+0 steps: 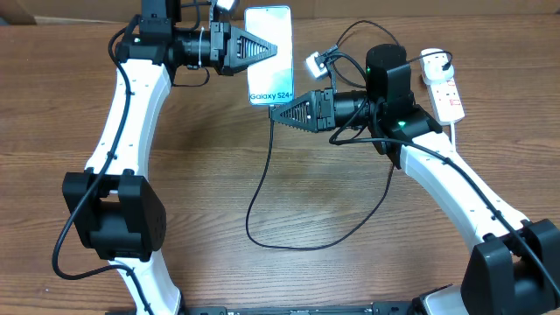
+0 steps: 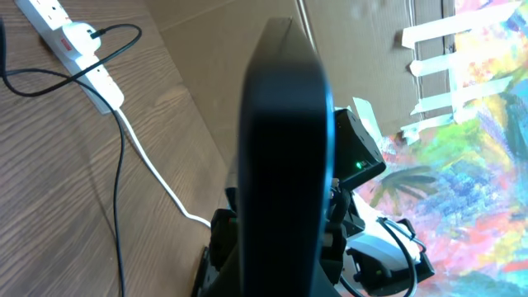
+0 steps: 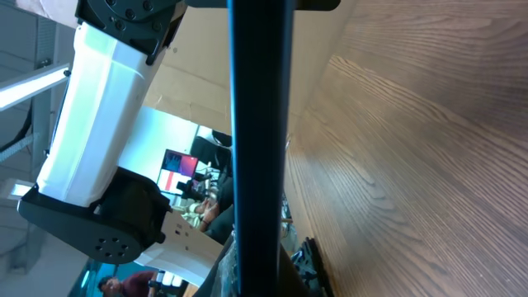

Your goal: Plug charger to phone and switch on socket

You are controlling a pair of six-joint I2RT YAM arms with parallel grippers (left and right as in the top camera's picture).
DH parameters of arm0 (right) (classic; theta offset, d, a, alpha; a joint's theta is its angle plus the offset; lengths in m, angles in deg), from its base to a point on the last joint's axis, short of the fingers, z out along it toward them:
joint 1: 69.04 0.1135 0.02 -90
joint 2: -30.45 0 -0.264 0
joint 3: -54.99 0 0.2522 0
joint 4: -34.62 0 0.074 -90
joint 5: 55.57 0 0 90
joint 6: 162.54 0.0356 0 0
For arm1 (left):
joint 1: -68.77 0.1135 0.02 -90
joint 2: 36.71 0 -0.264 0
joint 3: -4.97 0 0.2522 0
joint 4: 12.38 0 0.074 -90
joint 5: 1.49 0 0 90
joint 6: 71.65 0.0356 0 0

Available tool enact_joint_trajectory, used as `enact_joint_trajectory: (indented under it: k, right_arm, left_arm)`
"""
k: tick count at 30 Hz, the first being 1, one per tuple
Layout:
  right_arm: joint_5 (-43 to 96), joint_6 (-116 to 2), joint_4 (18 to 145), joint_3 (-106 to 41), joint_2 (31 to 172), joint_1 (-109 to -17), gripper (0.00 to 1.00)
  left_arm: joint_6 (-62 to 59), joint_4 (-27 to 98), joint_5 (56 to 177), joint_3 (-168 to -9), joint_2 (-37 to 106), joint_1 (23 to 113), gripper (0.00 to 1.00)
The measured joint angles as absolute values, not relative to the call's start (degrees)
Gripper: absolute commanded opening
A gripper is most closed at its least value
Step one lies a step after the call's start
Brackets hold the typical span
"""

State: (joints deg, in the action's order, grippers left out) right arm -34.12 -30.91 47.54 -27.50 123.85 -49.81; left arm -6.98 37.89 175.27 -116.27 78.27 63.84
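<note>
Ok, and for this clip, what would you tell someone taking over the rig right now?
Left end effector: shut on the side edge of the phone, screen up.
Right end effector: shut at the phone's bottom end, apparently on the connector of the charger, whose cable loops back across the table.
Power strip: far right, with the charger's plug already in it.
Done: connector brought to the phone; whether it is seated is hidden.
Left: confirm the connection, then switch on the power strip. The switch position cannot be read.
</note>
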Motion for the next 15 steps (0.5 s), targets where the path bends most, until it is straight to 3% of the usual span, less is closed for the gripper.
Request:
enact_joint_trajectory:
  k: [15]
  right_arm:
    - [-33.9, -30.5, 47.1, -27.5, 123.9, -49.8, 0.04]
  left_arm:
    - [-6.9, 38.1, 175.3, -116.3, 78.3, 63.9, 0.04]
